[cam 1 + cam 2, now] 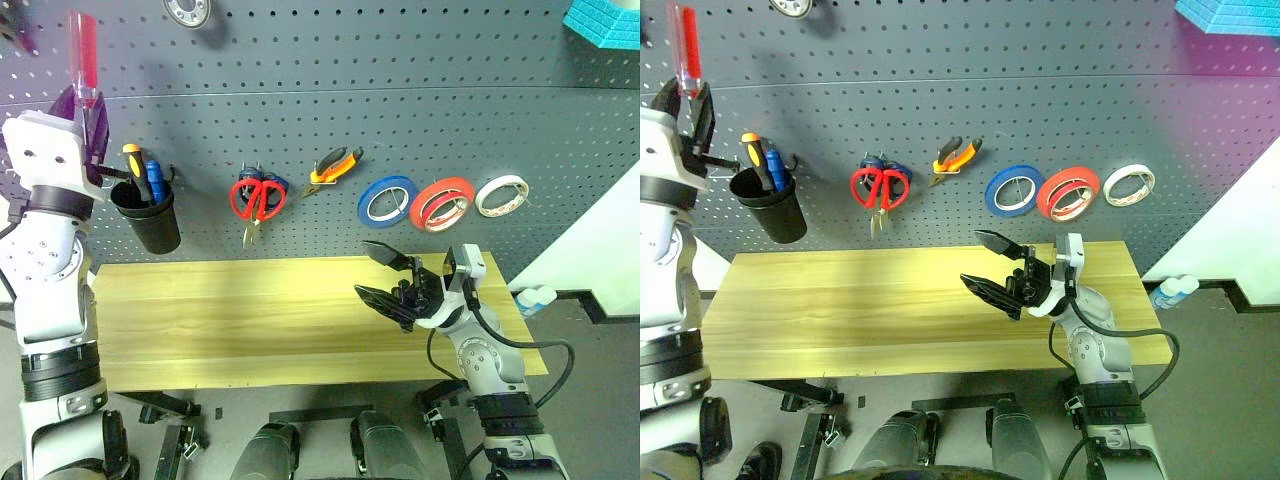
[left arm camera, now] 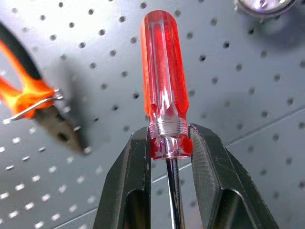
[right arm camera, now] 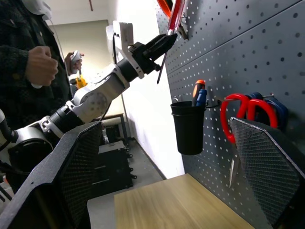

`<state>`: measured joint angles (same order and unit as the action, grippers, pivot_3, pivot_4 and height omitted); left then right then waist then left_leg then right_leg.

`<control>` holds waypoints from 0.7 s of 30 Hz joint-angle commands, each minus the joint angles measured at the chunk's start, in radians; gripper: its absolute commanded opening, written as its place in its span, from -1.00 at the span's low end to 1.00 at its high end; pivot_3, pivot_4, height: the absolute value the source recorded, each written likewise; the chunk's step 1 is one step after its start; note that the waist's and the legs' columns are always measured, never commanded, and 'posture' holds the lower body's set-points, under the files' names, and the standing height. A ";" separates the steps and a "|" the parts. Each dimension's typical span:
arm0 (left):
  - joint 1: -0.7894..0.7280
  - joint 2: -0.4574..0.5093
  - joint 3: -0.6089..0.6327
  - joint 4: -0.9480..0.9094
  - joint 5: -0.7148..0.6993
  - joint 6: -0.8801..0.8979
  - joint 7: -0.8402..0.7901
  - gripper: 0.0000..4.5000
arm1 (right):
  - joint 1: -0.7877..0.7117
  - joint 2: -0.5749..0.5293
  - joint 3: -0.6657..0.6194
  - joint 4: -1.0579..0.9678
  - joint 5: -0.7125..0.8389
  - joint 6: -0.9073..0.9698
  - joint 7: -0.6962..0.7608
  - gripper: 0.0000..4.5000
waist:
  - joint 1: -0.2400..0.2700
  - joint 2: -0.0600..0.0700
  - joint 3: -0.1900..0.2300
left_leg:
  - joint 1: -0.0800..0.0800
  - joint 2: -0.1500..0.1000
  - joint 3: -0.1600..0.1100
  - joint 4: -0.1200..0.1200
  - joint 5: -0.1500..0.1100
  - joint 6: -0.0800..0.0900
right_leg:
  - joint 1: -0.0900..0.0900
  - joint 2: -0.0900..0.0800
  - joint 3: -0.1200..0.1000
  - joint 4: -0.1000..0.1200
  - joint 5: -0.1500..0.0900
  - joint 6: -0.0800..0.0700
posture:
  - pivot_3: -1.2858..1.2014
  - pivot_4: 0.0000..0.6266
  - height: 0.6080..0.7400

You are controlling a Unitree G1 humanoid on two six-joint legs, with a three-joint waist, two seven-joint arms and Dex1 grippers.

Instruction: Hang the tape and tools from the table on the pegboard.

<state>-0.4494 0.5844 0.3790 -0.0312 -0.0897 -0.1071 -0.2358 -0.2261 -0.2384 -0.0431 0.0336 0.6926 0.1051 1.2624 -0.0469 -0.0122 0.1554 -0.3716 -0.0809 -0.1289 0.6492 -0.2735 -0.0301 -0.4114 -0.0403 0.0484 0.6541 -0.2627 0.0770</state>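
Note:
My left gripper (image 1: 88,112) is raised at the upper left, close to the dark grey pegboard (image 1: 400,120). It is shut on the red-handled screwdriver (image 2: 164,71), whose handle points up; its fingers (image 2: 128,181) clamp the collar just below the handle. On the pegboard hang the red-handled scissors (image 1: 258,197), the orange-and-black pliers (image 1: 335,168) and red tape (image 1: 441,203). My right gripper (image 1: 370,270) hovers open and empty above the right part of the wooden table (image 1: 230,320).
A black cup (image 1: 147,215) holding orange and blue screwdrivers hangs at the left. Blue tape (image 1: 387,198) and white tape (image 1: 501,195) flank the red. An orange-and-black tool (image 2: 26,95) hangs beside the screwdriver. A person (image 3: 33,52) stands beyond my left arm.

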 commanded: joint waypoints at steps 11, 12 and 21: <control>-0.122 0.043 0.004 0.340 -0.020 -0.237 -0.044 -0.64 | 0.035 -0.031 -0.014 -0.055 0.010 0.021 -0.029 1.00 | 0.004 0.000 0.000 | -0.001 0.000 -0.001 0.000 0.000 0.000 | 0.000 0.000 0.000 0.000 0.000 0.000 | -0.04 -0.53 1.00; -0.132 0.042 -0.001 0.356 -0.021 -0.248 -0.051 -0.64 | 0.038 -0.033 -0.013 -0.059 0.009 0.022 -0.030 1.00 | 0.003 0.000 0.000 | -0.001 0.000 -0.001 0.000 0.000 0.000 | 0.000 0.000 0.000 0.000 0.000 0.000 | -0.04 -0.52 1.00; -0.186 0.022 -0.027 0.484 -0.021 -0.330 -0.064 -0.64 | 0.055 -0.043 -0.014 -0.076 0.009 0.030 -0.049 1.00 | 0.002 0.000 0.001 | -0.001 0.000 -0.001 0.000 0.000 0.000 | 0.000 0.000 0.000 -0.001 0.000 0.000 | -0.04 -0.47 1.00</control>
<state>-0.6103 0.6013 0.3499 0.4497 -0.0997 -0.4023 -0.2983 -0.1721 -0.2751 -0.0502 0.0030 0.6918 0.1340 1.2165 -0.0451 -0.0124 0.1565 -0.3723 -0.0808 -0.1297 0.6489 -0.2736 -0.0299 -0.4115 -0.0404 0.0486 0.6535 -0.2627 0.0771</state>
